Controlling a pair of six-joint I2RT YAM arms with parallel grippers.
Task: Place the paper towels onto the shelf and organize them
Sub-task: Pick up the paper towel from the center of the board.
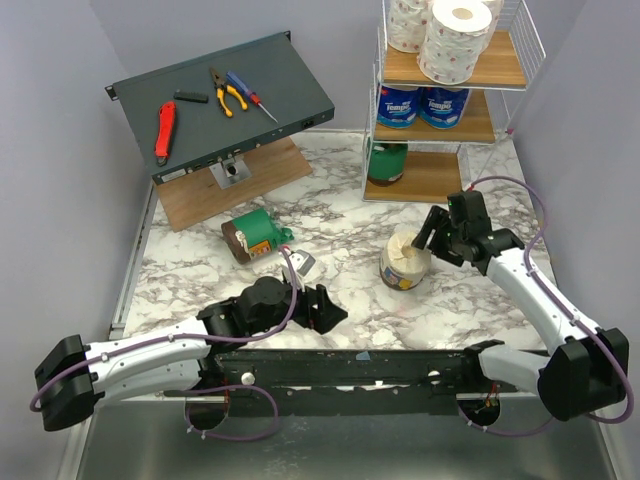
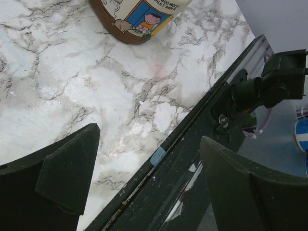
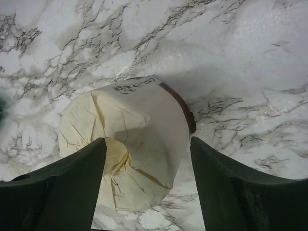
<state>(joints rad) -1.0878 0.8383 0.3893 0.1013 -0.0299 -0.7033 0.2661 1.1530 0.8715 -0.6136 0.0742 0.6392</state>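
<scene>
Nearest, we list the left gripper (image 2: 149, 138), low over the marble table (image 1: 335, 225) by its front rail, jaws spread and nothing between them. Next, to the right, the right gripper (image 3: 147, 144) reaches down over the cream-and-brown roll (image 1: 404, 264), which stands on end on the table. Its jaws are spread, one finger over the middle of the roll's crinkled top and the other out past its side, and we cannot tell whether the pads touch the wrapper. Left of centre we note a green roll (image 1: 255, 236) with one brown end lying on its side on the table. Farther back at left, a dark grey panel (image 1: 225, 120) sits slanted over a wooden board (image 1: 250, 185), carrying a red-handled tool (image 1: 165, 130), pliers (image 1: 226, 93) and a screwdriver (image 1: 252, 97). Farthest, at right, the shelf (image 1: 432, 180): bottom tier, one green-wrapped roll (image 1: 387, 162); middle tier, two blue-and-white rolls (image 1: 398, 106) side by side; top tier, white speckled rolls (image 1: 455, 45)
</scene>
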